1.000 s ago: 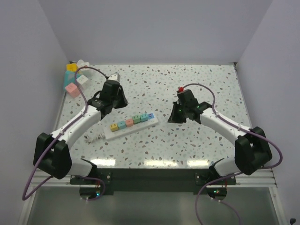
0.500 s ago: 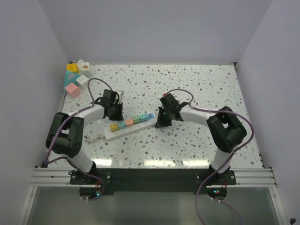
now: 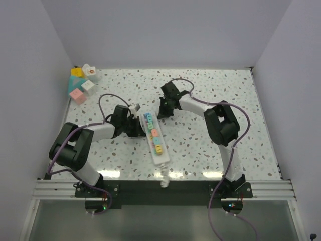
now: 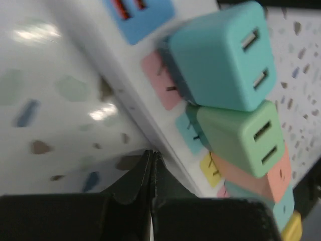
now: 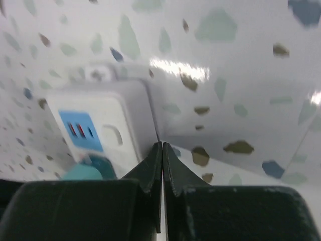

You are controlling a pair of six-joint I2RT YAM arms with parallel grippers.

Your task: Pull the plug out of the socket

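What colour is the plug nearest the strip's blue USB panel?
The plug is teal; the left wrist view shows it best.

Looks down on socket (image 4: 113,83), slanting from 11 to 5 o'clock over speckled table (image 4: 45,115). Shows blue patch (image 4: 138,15) with red slots at 12, then teal plug (image 4: 215,55) at 1, green plug (image 4: 241,135) at 3, orange plug (image 4: 281,173) at 4, seated in a row. Finds gripper (image 4: 151,160) at 6, jaws pressed together, tips just beside socket's edge.
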